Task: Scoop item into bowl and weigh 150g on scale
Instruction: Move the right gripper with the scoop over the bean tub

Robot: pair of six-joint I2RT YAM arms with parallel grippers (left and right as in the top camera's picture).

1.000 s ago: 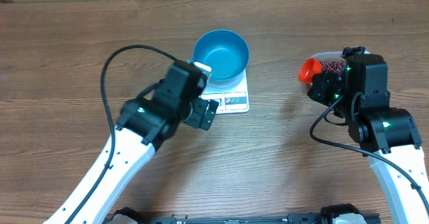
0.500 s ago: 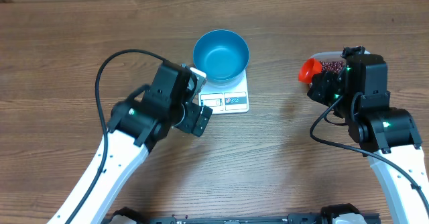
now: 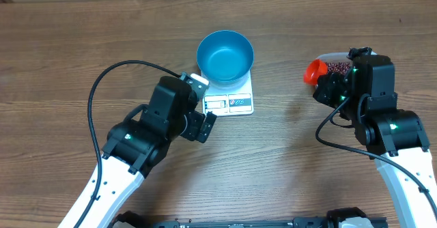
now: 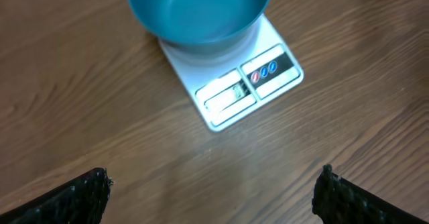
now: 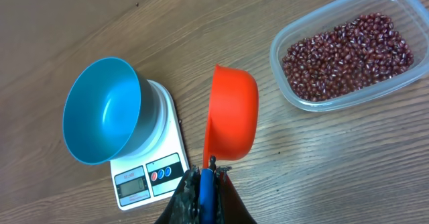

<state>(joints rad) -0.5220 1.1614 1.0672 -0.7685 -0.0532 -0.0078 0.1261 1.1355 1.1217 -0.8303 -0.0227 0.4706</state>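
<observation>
The right gripper [image 5: 204, 184] is shut tight on the handle of the orange scoop [image 5: 231, 120]. The left gripper [image 4: 214, 194] is wide open and holds nothing. Past them, the blue bowl [image 3: 225, 54] sits on the white scale [image 3: 235, 102]. The scale's writing is too small to read. The red beans [image 5: 345, 56] lie in the clear tub [image 5: 315, 105].

No brand, word or number can be read anywhere. On the scale [image 4: 194, 73], the display [image 4: 226, 95] shows a faint dark mark, perhaps a digit, but it is too blurred to tell. The buttons [image 4: 267, 70] beside it bear small red and blue marks with no legible lettering.
</observation>
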